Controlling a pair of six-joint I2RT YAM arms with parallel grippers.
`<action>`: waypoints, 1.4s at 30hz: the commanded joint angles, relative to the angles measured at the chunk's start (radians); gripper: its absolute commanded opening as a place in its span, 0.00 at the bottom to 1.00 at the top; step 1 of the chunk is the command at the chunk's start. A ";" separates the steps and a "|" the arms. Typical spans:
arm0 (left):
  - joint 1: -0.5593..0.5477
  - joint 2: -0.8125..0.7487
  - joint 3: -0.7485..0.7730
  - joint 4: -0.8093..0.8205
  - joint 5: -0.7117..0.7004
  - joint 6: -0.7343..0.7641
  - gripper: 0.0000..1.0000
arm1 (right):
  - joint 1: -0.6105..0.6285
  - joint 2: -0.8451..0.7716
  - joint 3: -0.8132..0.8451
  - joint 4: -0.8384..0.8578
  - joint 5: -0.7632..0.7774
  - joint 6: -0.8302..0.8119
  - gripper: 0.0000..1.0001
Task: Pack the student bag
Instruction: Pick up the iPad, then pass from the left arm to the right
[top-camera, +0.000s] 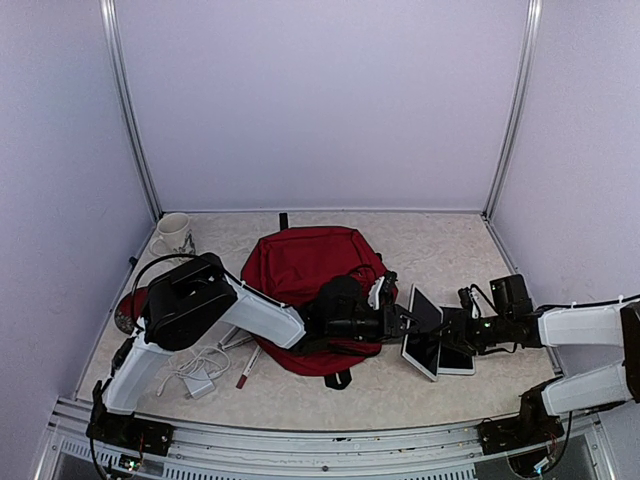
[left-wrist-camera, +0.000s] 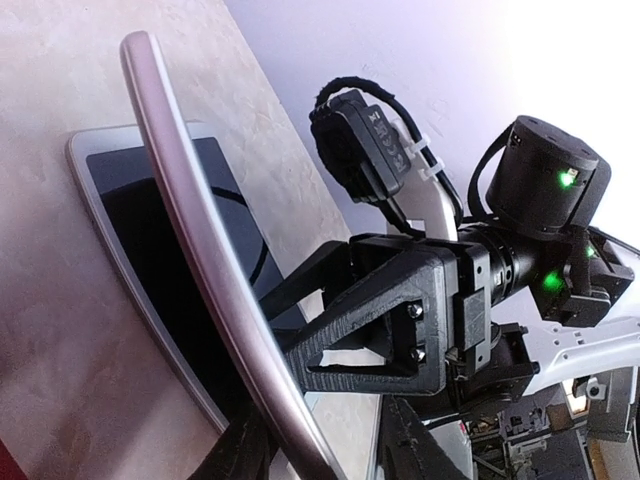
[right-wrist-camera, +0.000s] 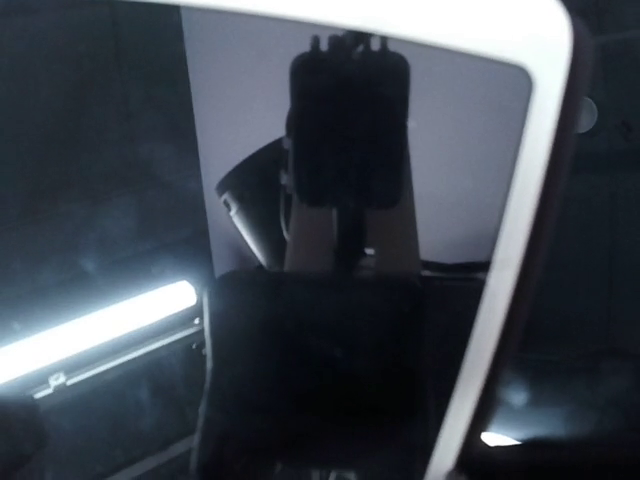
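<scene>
The student bag (top-camera: 300, 265) lies at the centre of the table (top-camera: 470, 250). Just beside it, we see the left gripper straddling the raised tablet's edge, while the right gripper is at the tablets' far side; we cannot tell whether it grips. If released early, that slick edge could slip onto the flat tablet (left-wrist-camera: 130, 240).

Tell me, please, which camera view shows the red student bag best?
The top external view: the student bag lies nearly whole, the left arm covering its near side. The left wrist view gives at most a red sliver in its bottom left corner; the right wrist view shows only a tablet screen.
</scene>
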 joint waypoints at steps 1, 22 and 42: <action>-0.030 0.015 0.040 0.068 0.039 0.009 0.33 | 0.015 -0.002 -0.006 -0.033 -0.062 -0.002 0.47; 0.015 -0.157 -0.089 0.008 0.060 0.158 0.00 | -0.012 -0.306 0.194 -0.330 0.095 -0.177 0.58; 0.025 -0.362 -0.210 0.004 0.303 0.486 0.00 | -0.019 -0.254 0.461 -0.560 -0.349 -0.614 0.72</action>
